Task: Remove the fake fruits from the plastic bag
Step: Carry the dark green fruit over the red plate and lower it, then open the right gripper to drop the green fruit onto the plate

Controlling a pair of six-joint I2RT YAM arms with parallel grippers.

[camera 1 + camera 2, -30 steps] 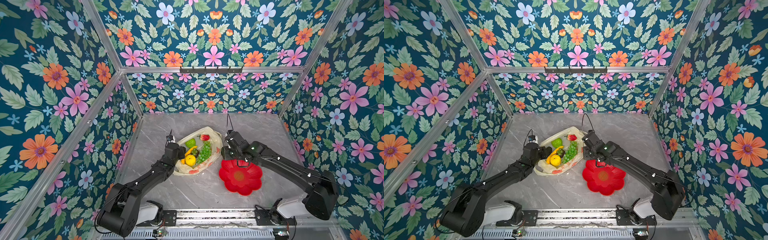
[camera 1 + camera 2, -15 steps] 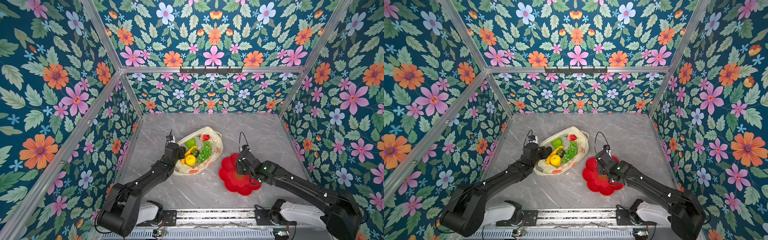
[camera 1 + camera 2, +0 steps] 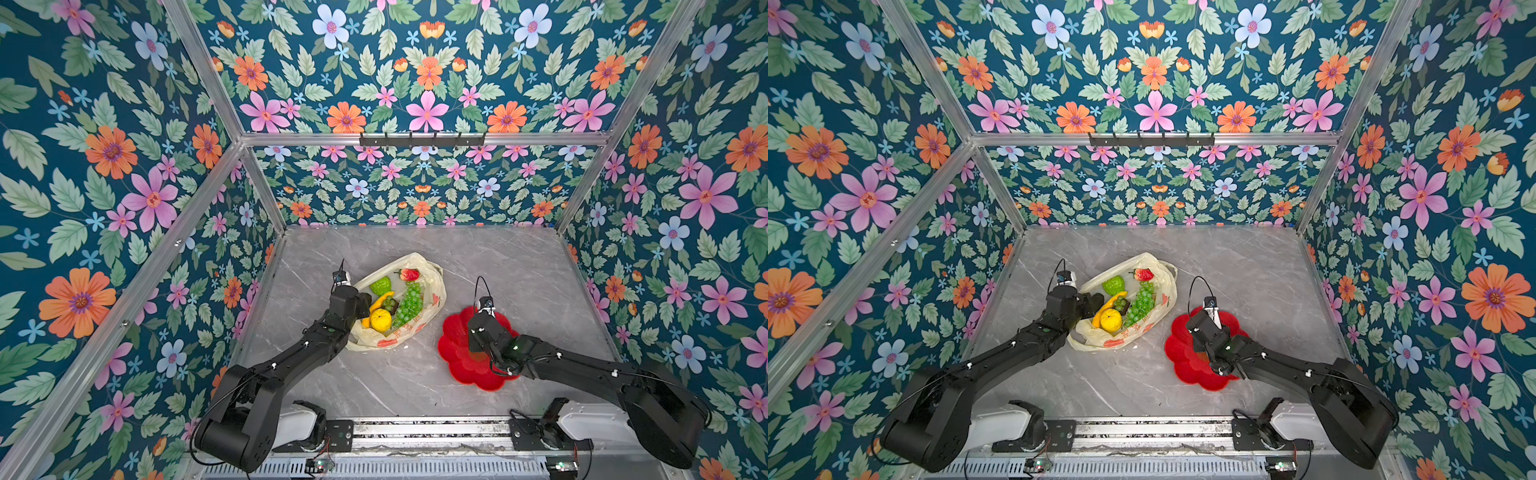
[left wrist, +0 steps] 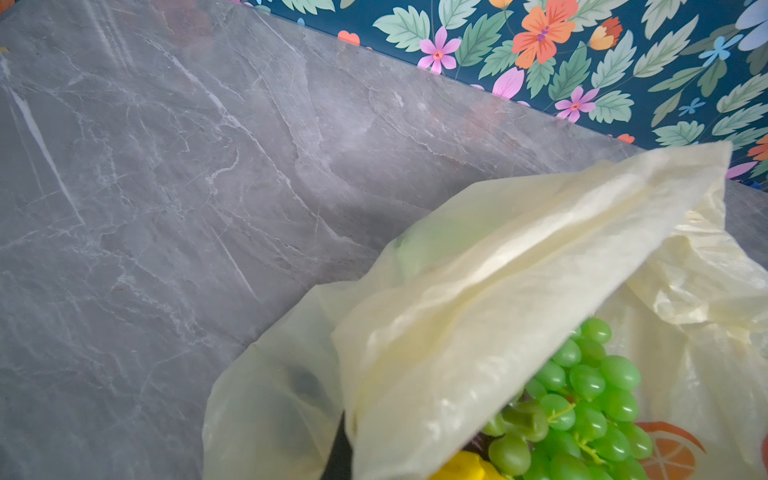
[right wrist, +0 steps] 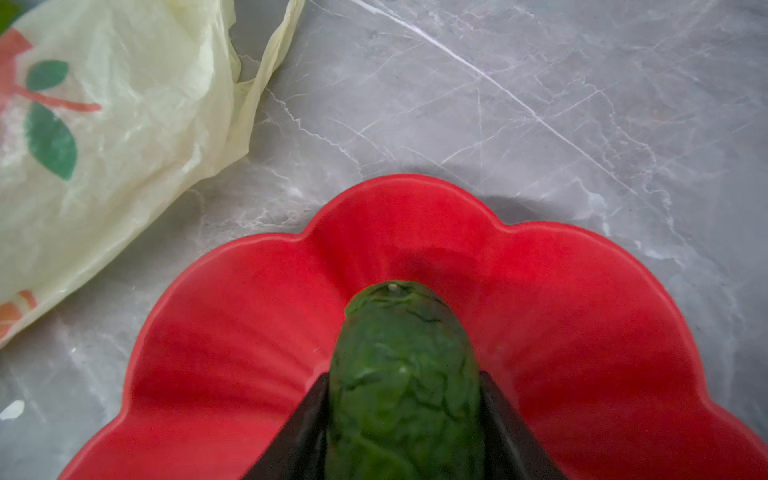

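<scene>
The cream-yellow plastic bag point(image 3: 432, 276) lies open on the grey table in both top views. Inside it show a red strawberry point(image 3: 409, 274), a bumpy lime-green fruit point(image 3: 381, 286), a yellow banana point(image 3: 380, 300), green grapes point(image 3: 409, 303) and a yellow citrus point(image 3: 381, 320). My left gripper point(image 3: 362, 301) is shut on the bag's left rim. In the left wrist view the film point(image 4: 457, 311) folds over the grapes point(image 4: 590, 399). My right gripper point(image 5: 405, 380) is shut on a dark green avocado point(image 5: 405, 374), held just over the red flower-shaped plate point(image 5: 249, 332).
The red plate point(image 3: 453, 357) sits right of the bag with a gap of bare table between them. Floral walls enclose the table on three sides. A metal rail point(image 3: 415, 428) with the arm bases runs along the front edge.
My right arm has swung from the bag's right edge back and toward the front, and now hangs over the red plate with the avocado. The left arm and the bag have not moved.
</scene>
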